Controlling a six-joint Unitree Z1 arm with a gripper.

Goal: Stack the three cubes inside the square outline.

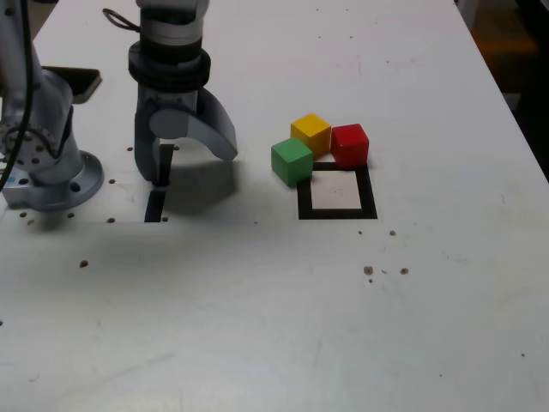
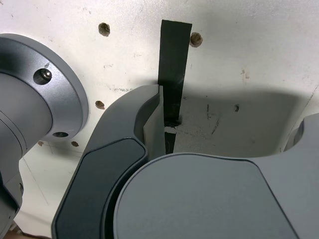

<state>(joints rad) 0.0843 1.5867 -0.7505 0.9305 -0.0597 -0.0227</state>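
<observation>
Three cubes sit in a cluster on the white table in the exterior view: green [image 1: 292,160], yellow [image 1: 310,132] and red [image 1: 350,143]. All three rest just behind the black square outline [image 1: 337,192], whose white centre holds nothing. My gripper [image 1: 192,163] hangs over the table well to the exterior view's left of the cubes, jaws spread wide and holding nothing. In the wrist view my gripper [image 2: 232,122] looks straight down at bare table; no cube shows there.
The arm's round grey base [image 1: 51,176] stands at the exterior view's left edge. Two short black strips [image 1: 157,204] lie under the gripper; both show in the wrist view, one only in part. Small screw holes [image 1: 369,270] dot the table.
</observation>
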